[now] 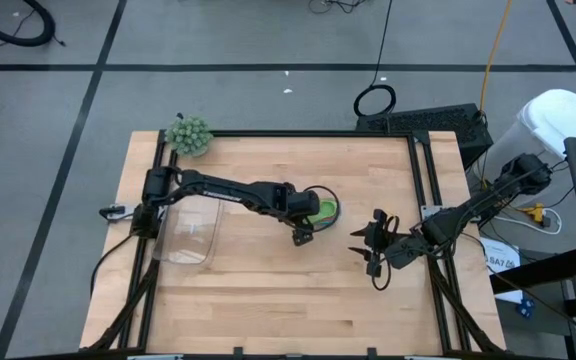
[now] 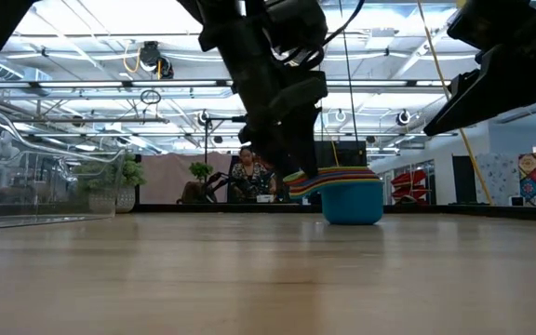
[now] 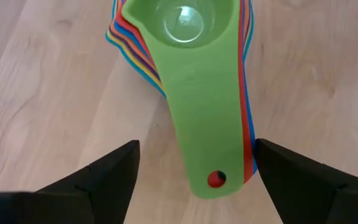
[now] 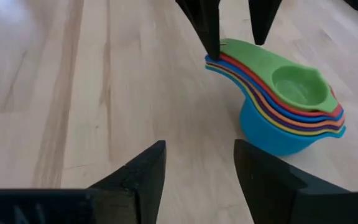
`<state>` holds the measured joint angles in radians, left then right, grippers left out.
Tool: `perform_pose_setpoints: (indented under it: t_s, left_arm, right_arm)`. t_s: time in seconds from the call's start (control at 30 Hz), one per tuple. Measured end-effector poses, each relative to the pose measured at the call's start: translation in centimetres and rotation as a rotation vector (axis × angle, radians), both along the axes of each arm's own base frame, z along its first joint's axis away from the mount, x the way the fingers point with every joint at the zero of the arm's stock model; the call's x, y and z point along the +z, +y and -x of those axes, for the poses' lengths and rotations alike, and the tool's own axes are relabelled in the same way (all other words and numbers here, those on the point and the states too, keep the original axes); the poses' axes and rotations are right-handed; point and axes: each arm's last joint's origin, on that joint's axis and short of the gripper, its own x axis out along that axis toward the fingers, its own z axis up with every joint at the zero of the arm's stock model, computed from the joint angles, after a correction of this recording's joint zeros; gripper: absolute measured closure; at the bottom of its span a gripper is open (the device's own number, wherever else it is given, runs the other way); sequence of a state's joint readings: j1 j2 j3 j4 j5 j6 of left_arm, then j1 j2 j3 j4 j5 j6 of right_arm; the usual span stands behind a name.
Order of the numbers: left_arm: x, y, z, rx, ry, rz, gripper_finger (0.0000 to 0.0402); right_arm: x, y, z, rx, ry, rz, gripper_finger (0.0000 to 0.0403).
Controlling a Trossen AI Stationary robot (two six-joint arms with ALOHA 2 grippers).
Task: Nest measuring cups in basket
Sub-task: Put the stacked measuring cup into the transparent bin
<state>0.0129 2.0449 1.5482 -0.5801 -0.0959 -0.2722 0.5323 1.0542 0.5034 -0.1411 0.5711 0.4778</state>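
Wood table (image 1: pixel 268 290) takes up the lower middle of the high view, w/ a black frame round its edge. Left claw (image 1: pixel 304 236) sits mid-frame, open, fingers straddling the handle end of the cup stack (image 1: pixel 325 210), green cup on top. Clear basket (image 1: pixel 190 232) lies left of center, beside the left arm, apart from the stack; no cups in it. Fuzzy green ball (image 1: pixel 189 135) sits at the table's upper left corner. Right claw (image 1: pixel 372 243) is right of center, near the stack but not touching it, holding nothing.

Low view: bare tabletop nearest, then the stack (image 2: pixel 350 194) center-right, a big blue cup at the bottom w/ striped handles fanning left. Left claw (image 2: pixel 291 158) comes down from the top of the frame onto the handle ends. Basket's clear wall (image 2: pixel 26 219) shows at far left. A seated person (image 2: pixel 249 175) is in the room behind.

Left wrist view: two dark fingers (image 3: pixel 107 174) at the lower corners, spread wide, the green handle (image 3: pixel 207 124) between them and touching neither. Red, blue, orange edges peek out under the green cup (image 3: pixel 185 25).

Right wrist view: its own fingers (image 4: pixel 138 177) at bottom, parted, empty. Stack (image 4: pixel 284 106) is upper right; the left claw's fingertips (image 4: pixel 207 25) stand either side of the handle tips.
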Motion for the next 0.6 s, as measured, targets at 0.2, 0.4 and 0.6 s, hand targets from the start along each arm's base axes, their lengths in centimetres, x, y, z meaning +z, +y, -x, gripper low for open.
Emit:
perform_pose_setpoints:
  t_s: [0.2, 0.4, 0.6]
  left_arm:
    - [0.1, 0.0, -0.1, -0.005, -0.013, 0.009, 0.0085]
    - [1.8, -0.1, -0.5, -0.023, -0.052, -0.002, 0.0109]
    - [4.0, 0.0, -0.8, -0.091, -0.037, -0.106, 0.0127]
  right_arm:
    - [0.0, 0.0, 0.0, -0.002, -0.002, -0.003, 0.0220]
    - [0.0, 0.0, 0.0, -0.001, -0.001, -0.001, 0.0220]
    - [0.0, 0.0, 0.0, -0.003, -0.003, -0.006, 0.0220]
